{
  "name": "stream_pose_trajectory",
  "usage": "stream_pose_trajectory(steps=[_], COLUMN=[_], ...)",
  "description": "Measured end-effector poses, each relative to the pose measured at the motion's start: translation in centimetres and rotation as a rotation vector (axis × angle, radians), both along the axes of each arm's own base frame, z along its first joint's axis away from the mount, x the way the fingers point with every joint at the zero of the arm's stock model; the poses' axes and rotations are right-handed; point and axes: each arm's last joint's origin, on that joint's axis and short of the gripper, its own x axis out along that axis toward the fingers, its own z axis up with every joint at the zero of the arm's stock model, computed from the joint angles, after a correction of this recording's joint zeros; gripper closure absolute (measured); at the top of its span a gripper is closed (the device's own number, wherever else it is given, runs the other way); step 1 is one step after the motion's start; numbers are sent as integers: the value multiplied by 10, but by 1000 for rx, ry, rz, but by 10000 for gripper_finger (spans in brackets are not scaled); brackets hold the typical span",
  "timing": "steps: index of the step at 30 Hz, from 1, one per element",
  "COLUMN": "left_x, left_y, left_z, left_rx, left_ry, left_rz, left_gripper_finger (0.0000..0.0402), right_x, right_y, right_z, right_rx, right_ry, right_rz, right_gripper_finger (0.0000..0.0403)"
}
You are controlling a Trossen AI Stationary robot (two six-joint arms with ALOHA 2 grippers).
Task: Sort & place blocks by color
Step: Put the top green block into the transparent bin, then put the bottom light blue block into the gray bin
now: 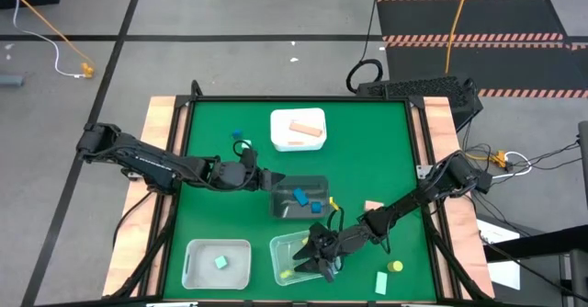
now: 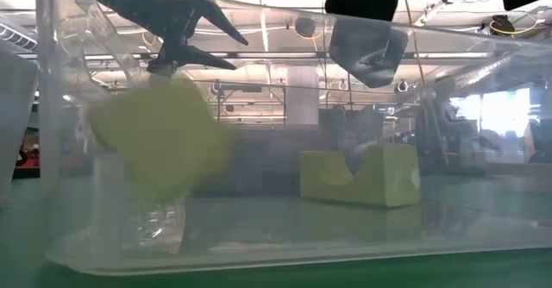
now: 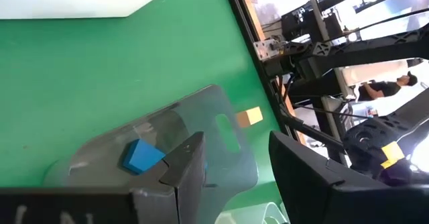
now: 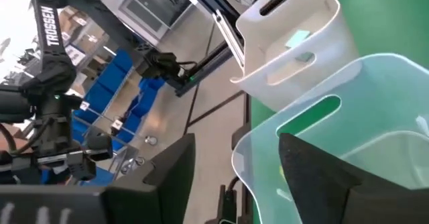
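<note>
On the green counter (image 1: pixel 230 192), take the dark bin (image 1: pixel 299 198) at its middle as the landmark. Going left to right: a white bin (image 1: pixel 217 263) sits to the near left of the dark bin and holds a mint green block (image 1: pixel 220 262). The left claw (image 1: pixel 260 175) hovers just beside the dark bin's left edge, its fingers (image 3: pixel 184 167) parted with nothing between them. A small blue block (image 1: pixel 236 135) lies on the counter beyond that claw. Another white bin (image 1: pixel 298 129), on the far side of the dark bin, holds a tan block (image 1: pixel 306 128). Inside the dark bin lie blue blocks (image 1: pixel 300 196).

Just on the near side of the dark bin stands a clear bin (image 1: pixel 296 258). The right claw (image 1: pixel 317 256) hangs over it with its fingers spread and released; a yellow block (image 2: pixel 159 137) shows blurred just below the fingertips inside the bin, touching neither finger. A notched yellow block (image 2: pixel 360 177) rests on the clear bin's floor. A tan block (image 1: pixel 373 206) lies to the dark bin's right, and farther to the near right lie a yellow cylinder (image 1: pixel 396 267) and a mint green block (image 1: pixel 380 282).
</note>
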Motion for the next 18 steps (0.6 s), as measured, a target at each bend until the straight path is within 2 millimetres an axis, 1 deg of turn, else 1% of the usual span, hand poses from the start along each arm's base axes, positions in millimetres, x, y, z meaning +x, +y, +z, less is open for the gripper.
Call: stream_pose_trajectory(steps=[2, 4, 6, 9, 11, 14, 16, 18], left_x=[0, 0, 0, 0, 0, -1, -1, -1], left_y=[0, 0, 0, 0, 0, 0, 0, 0], left_z=[0, 0, 0, 0, 0, -1, -1, -2], left_rx=[0, 1, 2, 2, 3, 4, -1, -5], left_ry=[0, 0, 1, 1, 5, 15, 15, 19], left_rz=[0, 0, -1, -1, -1, -1, -1, -8], left_gripper_finger=[236, 236, 236, 236, 236, 236, 236, 236], right_x=[1, 0, -3, -13, -23, -45, -62, -80], right_y=[-1, -3, -5, -11, -16, -26, -30, -31], right_z=[1, 6, 17, 40, 57, 78, 85, 86], right_rx=[0, 0, -33, -104, -144, -195, -224, -259], right_ry=[-9, -20, -45, -60, -41, 36, 130, 234], right_rz=[-2, -1, 4, 18, 25, 39, 57, 85], right_gripper_finger=[182, 174, 172, 175, 179, 183, 183, 183])
